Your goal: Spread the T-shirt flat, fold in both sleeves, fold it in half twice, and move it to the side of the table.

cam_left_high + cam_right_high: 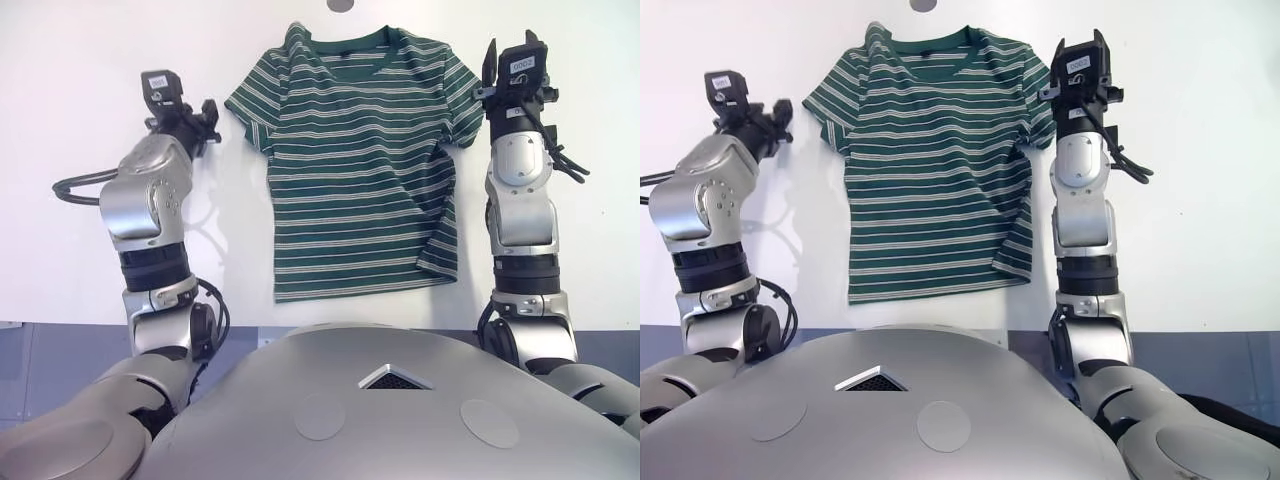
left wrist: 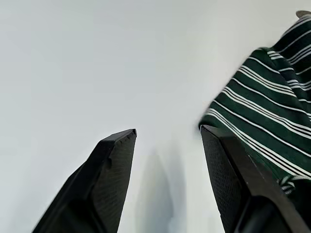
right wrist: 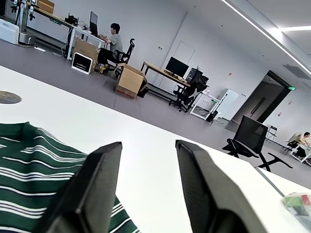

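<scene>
We count 1 dark-green, white-striped fabric T-shirt (image 1: pixel 355 170); 1 white flat-topped table (image 1: pixel 80 50); 1 small grey round disc (image 1: pixel 340 5) on the tabletop; and 2 black two-finger grippers, i.e. left gripper (image 2: pixel 167 132) & right gripper (image 3: pixel 148 144).

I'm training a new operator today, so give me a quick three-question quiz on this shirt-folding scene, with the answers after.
1. True or false: the T-shirt on the table is already folded in half.
2. The left tool is: A) open beside a sleeve; B) shut on a sleeve; C) open at the bottom hem.
3. What is the right tool holding?
Key: 1 false, it lies spread out. 2 A. 3 nothing, it is open and empty.
</scene>
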